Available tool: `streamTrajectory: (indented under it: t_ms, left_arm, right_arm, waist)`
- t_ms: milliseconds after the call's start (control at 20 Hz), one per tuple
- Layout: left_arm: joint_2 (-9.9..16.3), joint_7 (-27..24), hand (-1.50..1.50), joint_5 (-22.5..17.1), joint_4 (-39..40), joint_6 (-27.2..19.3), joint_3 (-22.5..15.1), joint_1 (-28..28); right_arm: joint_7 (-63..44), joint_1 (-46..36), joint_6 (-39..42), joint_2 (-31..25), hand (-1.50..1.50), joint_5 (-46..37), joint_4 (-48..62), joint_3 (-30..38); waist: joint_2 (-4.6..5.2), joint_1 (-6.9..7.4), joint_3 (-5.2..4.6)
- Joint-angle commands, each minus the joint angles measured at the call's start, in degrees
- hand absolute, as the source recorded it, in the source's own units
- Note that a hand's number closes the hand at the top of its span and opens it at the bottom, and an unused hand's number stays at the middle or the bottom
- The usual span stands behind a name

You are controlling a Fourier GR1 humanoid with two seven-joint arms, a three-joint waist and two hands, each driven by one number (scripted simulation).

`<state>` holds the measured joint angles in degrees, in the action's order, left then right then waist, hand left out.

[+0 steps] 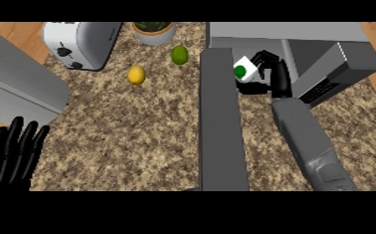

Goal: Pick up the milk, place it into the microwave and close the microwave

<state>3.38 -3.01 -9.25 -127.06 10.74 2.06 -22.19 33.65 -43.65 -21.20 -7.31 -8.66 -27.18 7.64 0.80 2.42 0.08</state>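
1. Partly hidden, the milk (pixel 246 69) sits clasped in the right hand (pixel 269 73), at the mouth of the microwave (pixel 323 54).
2. Left of that hand, the microwave door (pixel 220 123) stands open.
3. Left hand (pixel 21 153), cut off by the view's edge, rests with fingers straight.

Table (pixel 140 133): speckled brown-and-beige stone top, fills most of the view. Wood-toned surface shows at upper left corner (pixel 18 34) and a sliver at upper right; possibly floor, cannot confirm. Toaster (pixel 77 44), white and grey, upper left on the table. Potted plant (pixel 154 31) in a pale pot at the top edge. Yellow lemon (pixel 137 74) and green lime (pixel 180 55) lie apart, below the pot. Grey slanted panel (pixel 26 86) at left edge. Light even, soft shadows.
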Motion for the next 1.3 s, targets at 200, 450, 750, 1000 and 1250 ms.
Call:
streamTrajectory:
  t_ms: [200, 450, 750, 1000, 1250]
  left_arm:
    - [0.49, -0.29, -1.50, -0.55, 2.29, 1.26, 0.11, 1.61]
    - [0.89, 1.13, -1.50, 0.50, 1.62, 0.12, 0.63, 3.53]
    - [0.16, 1.77, -1.50, 5.04, 1.92, -1.01, -2.30, 4.51]
    - [0.93, 1.20, -1.50, 4.19, 2.52, 0.20, -1.66, 4.56]
    - [2.21, 0.94, -1.50, 3.34, 1.99, 1.22, 0.32, 2.71]
  right_arm:
    - [0.80, -8.15, -11.64, -3.70, 1.50, -0.77, 11.59, 4.98]
    - [3.84, -10.28, -20.75, -6.22, 1.50, -3.89, 13.12, 4.13]
    - [-0.22, -14.91, -16.33, -6.72, -1.50, -9.20, 20.02, -0.74]
    - [-1.58, -16.02, -15.72, -3.99, -1.50, -11.28, 22.73, -2.57]
    - [-1.29, -15.96, -15.72, -1.90, -1.50, -10.05, 22.30, -1.19]
  waist:
    - [0.86, 1.80, 0.07]
    - [1.33, 2.42, 0.13]
    - [1.80, 3.41, 0.18]
    - [1.61, 3.61, 0.12]
    - [1.04, 2.69, 0.09]
